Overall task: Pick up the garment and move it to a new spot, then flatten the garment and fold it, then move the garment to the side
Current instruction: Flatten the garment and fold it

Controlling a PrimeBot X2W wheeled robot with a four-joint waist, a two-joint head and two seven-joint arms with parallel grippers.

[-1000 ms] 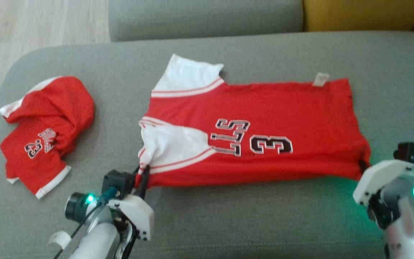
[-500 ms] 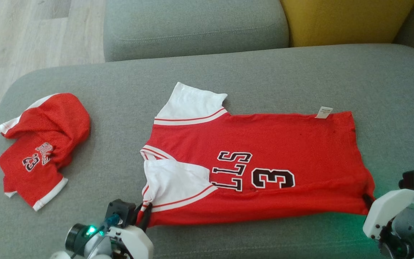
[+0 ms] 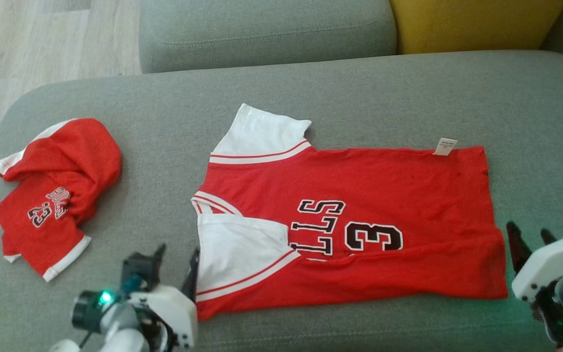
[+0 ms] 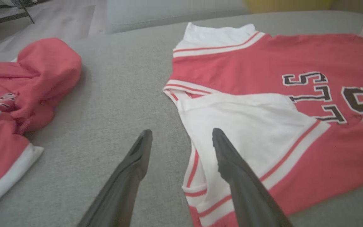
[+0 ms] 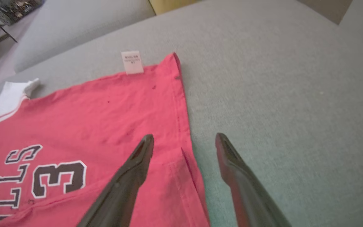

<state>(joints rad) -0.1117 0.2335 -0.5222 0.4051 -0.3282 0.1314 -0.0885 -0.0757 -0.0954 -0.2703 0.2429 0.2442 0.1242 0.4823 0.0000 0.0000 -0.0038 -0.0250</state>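
Where it lies flat, the red jersey point(image 3: 359, 195) shows white sleeves.

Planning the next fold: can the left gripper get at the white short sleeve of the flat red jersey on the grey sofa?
Probably yes: the open left gripper sits right at the white sleeve, its edge between the fingers, nothing in the way.

This is a home living room: a wide grey fabric sofa seat point(image 3: 359, 83) with a matching back cushion point(image 3: 262, 29) and a yellow cushion point(image 3: 472, 24) behind it, pale wood-plank floor point(image 3: 42, 44) beside it, and 2 garments on the upholstery, a large red jersey point(image 3: 384, 186) and a small crumpled jersey point(image 3: 61, 161).
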